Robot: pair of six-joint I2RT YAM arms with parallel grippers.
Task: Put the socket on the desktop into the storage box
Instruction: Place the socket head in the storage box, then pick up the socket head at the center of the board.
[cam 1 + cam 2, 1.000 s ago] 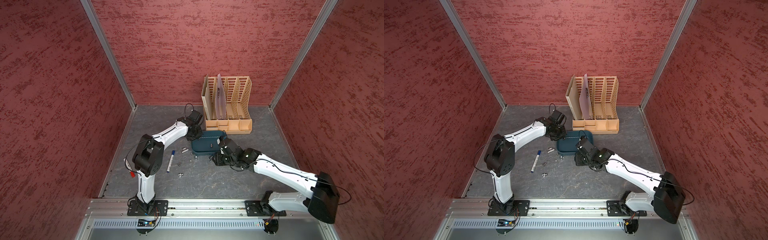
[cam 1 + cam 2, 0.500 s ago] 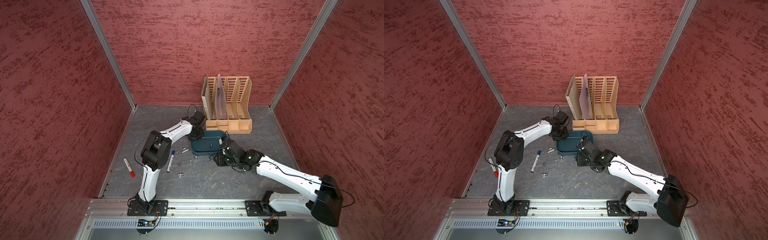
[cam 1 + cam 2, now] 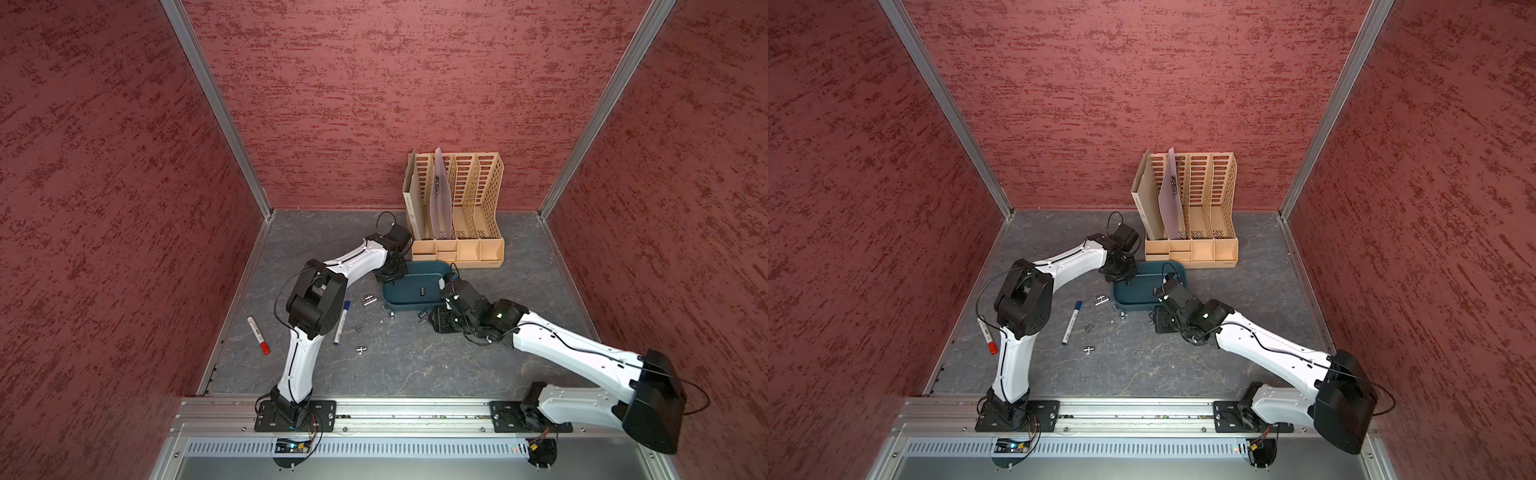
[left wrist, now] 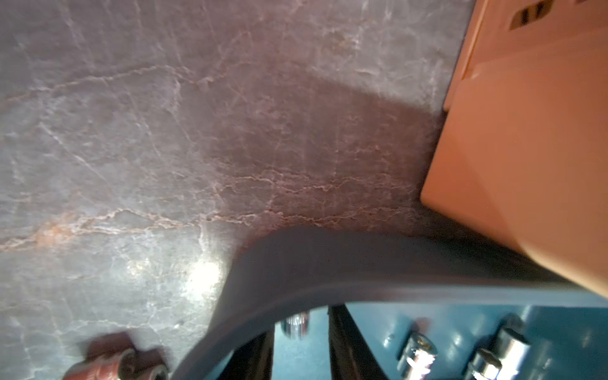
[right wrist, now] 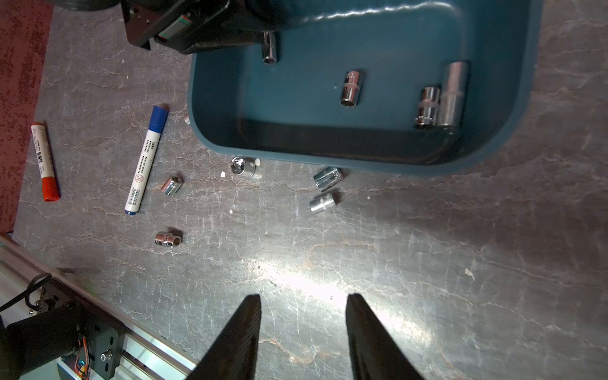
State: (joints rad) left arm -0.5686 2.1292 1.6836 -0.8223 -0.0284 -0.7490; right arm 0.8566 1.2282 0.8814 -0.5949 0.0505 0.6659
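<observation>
The storage box [image 3: 415, 291] [image 3: 1144, 293] is a shallow teal tub in the middle of the desktop. My left gripper [image 3: 395, 276] [image 4: 300, 329] hangs over the tub's left corner, jaws apart. A small chrome socket [image 4: 295, 324] [image 5: 269, 49] shows blurred just past its fingertips, touching neither finger. Three more sockets [image 5: 351, 88] lie on the tub's floor. Several sockets [image 5: 322, 202] [image 3: 360, 350] lie on the desktop in front of the tub. My right gripper [image 5: 302, 297] [image 3: 436, 322] is open and empty above bare desktop near the tub's front wall [image 5: 329, 148].
A blue-capped marker [image 3: 340, 322] [image 5: 146, 158] and a red-capped marker [image 3: 258, 334] [image 5: 44, 161] lie left of the sockets. A tan perforated file rack [image 3: 457, 208] stands right behind the tub. Red walls close in three sides, and a metal rail [image 3: 415, 415] runs along the front.
My left arm has lowered over the tub's corner and its jaws have parted, freeing the socket. The right gripper has hardly moved.
</observation>
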